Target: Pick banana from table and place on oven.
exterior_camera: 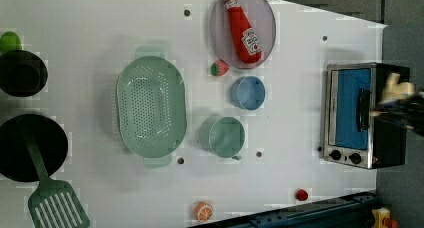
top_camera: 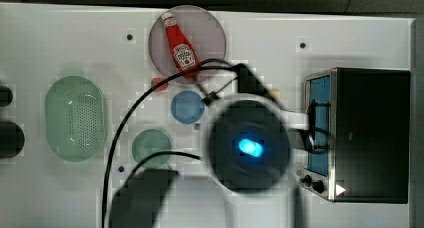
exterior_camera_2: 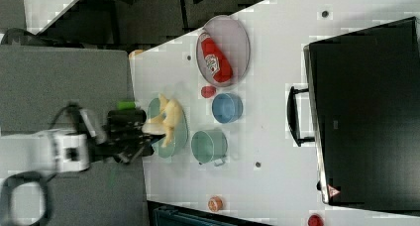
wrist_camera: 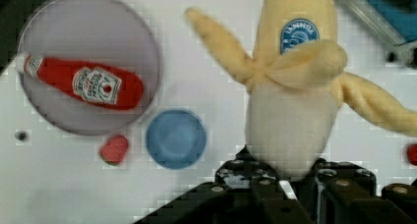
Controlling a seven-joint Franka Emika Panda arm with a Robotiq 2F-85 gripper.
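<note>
Already off the tabletop (top_camera: 60, 38), the banana (wrist_camera: 295, 116) is where the task needs it for the carry, and each view bears that out in its own way. From the top view, the arm's round body sits between the blue cup (top_camera: 186, 107) and the oven (top_camera: 372, 133), over the gap in front of the oven door, which suits a lift meant to end on the black top. A round plate (top_camera: 200, 28) holds the ketchup bottle (top_camera: 181, 45); the green strainer (top_camera: 75, 118) and the green mug (top_camera: 151, 147) look empty, as does the blue cup. In the left view, the banana shows as a pale shape at the far right edge, over the oven's upper corner, with the gripper (exterior_camera: 400, 108) a dark blur below it (too smeared to read the fingers there). The strawberry (exterior_camera: 219, 68) lies just beside the plate, and an orange slice (exterior_camera: 203, 211) rests near the tabletop's edge. In the right view, the gripper holds the banana out in front of the strainer, peel flaps hanging loose. The wrist view settles the grip: the gripper is closed narrowly on the banana's pale lower end, the peel splayed outward above it, so the fruit stands clear of the fingers and can, I judge, be set down end first.
</note>
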